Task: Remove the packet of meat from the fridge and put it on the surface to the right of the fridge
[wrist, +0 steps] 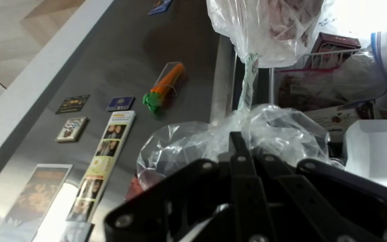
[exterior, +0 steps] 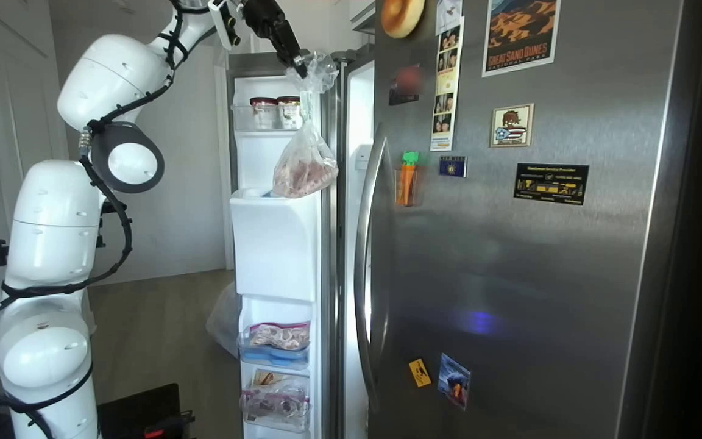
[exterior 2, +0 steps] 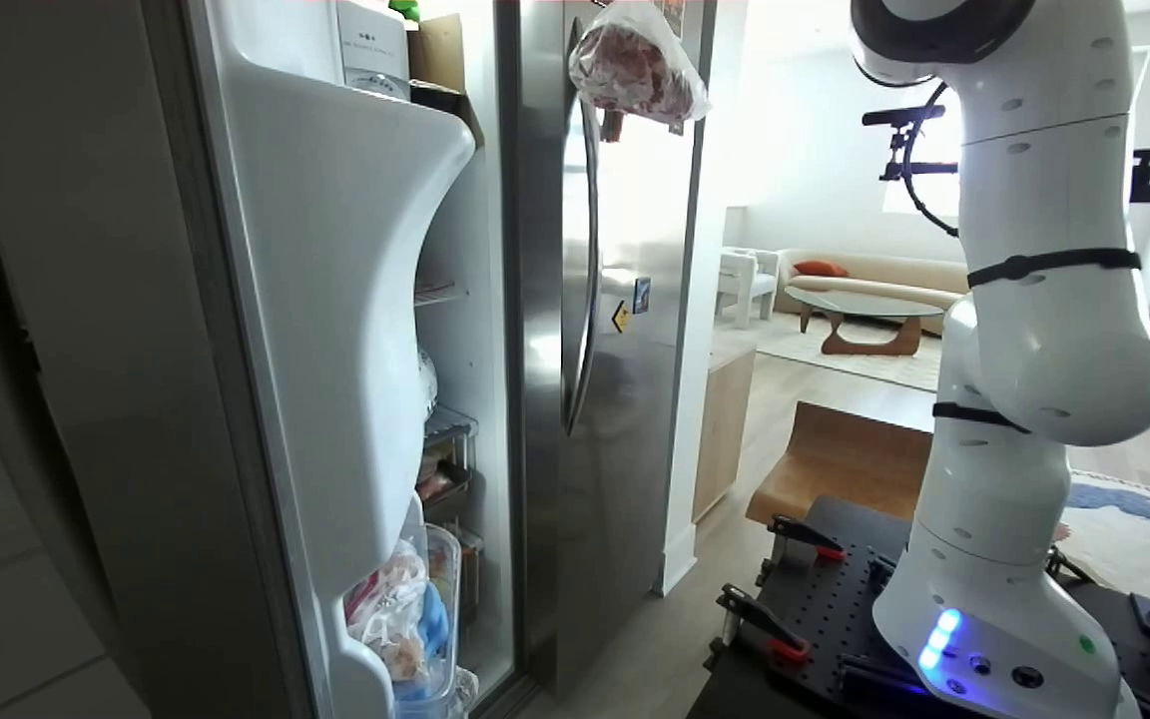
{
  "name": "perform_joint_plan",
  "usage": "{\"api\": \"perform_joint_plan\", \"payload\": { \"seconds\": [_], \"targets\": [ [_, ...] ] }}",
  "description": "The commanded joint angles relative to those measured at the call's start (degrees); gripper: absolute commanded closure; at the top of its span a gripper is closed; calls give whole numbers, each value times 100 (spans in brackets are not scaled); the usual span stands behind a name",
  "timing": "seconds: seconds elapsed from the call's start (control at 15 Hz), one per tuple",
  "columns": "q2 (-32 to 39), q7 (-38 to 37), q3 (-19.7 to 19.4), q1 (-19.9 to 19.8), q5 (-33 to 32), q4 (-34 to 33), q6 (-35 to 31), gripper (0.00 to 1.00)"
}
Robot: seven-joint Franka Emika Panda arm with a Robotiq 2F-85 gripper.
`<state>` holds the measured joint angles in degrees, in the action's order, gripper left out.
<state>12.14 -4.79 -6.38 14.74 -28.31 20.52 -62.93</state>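
The packet of meat [exterior: 306,171] is a clear plastic bag with pinkish-red chunks, hanging from my gripper [exterior: 300,68]. It also shows at the top of an exterior view [exterior 2: 635,70], where the gripper is out of frame, and in the wrist view [wrist: 277,30]. My gripper's fingers [wrist: 244,144] are shut on the bag's twisted top; loose film spreads around the fingertips. The fridge [exterior: 509,262] is stainless steel, with one door open and the other shut. The bag hangs outside the shelves, near the opening. A wooden cabinet [exterior 2: 723,434] stands to the right of the fridge.
The open door's white inside [exterior: 275,244] holds jars [exterior: 290,113] and bagged food in a lower bin [exterior: 275,350]. The shut door carries a long handle [exterior: 364,262] and a carrot magnet [exterior: 407,180]. A wooden chair [exterior 2: 840,454] stands near the robot's black base table [exterior 2: 795,639].
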Motion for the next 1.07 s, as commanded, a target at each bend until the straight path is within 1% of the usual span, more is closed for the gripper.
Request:
{"api": "perform_joint_plan", "payload": {
  "seconds": [0.0,0.27,0.53,1.0],
  "targets": [
    [-157,95,-89,-395,65,0,306,100],
    [-175,64,-175,-939,205,1,576,100],
    [-110,61,-283,-1502,388,26,621,100],
    [168,19,-511,-2533,1058,54,650,100]
  ]
}}
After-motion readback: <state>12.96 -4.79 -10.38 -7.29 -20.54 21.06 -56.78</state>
